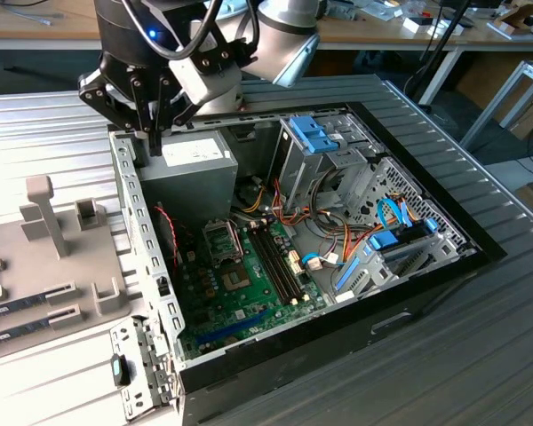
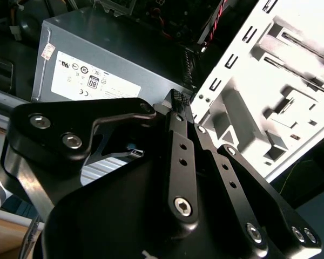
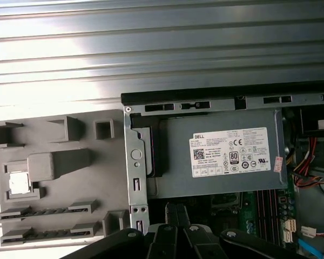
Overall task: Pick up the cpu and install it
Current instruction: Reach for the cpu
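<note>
While the ribbed metal surface (image 1: 409, 373) carries everything, the largest thing on it is an open desktop computer case (image 1: 417, 297), lying on its side with its insides facing up. Above the case's corner at the exterior view's left, the Universal Robots arm (image 1: 284, 35) comes down from overhead, its wrist turned so that the hand (image 1: 149, 142) points straight down. A grey power supply (image 1: 182, 173) sits in that corner, label upward. The hand's tips hang at the top of the case's perforated side wall (image 1: 135, 213), just beside the power supply's edge; whether they touch metal I cannot tell. A grey moulded parts holder (image 1: 71, 257) lies beside the case on the exterior view's left. The green motherboard (image 1: 240, 293) covers the case floor, with its silvery socket frame (image 1: 220, 238) near the power supply. In the second wrist view the black fingers (image 2: 179, 156) are clenched, meeting at their tips. The cpu (image 3: 20, 183) rests in a pocket of the parts holder, well apart from the hand.
</note>
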